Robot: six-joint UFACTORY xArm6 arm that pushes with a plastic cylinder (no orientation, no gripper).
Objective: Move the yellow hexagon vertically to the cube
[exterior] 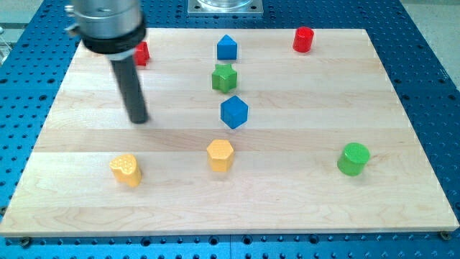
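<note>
The pale wooden tabletop point(302, 208) carries eight blocks: a red star point(142, 53) at the view's top left, a red cylinder point(304, 39) top right, a blue pentagon-like block point(227, 48), a green star point(224, 77), a blue cube point(234, 112), a yellow hexagon point(220, 155), a yellow heart point(126, 169) and a green cylinder point(353, 158).

I am looking at a robotics lab bench; the pale wooden worktop point(402, 108) lies on a blue metal plate point(431, 43) drilled with a regular grid of mounting holes, the kind used for fixing test rigs; a bolted metal base point(225, 7) sits at the view's top edge; small coloured test blocks are scattered on the wood.
</note>
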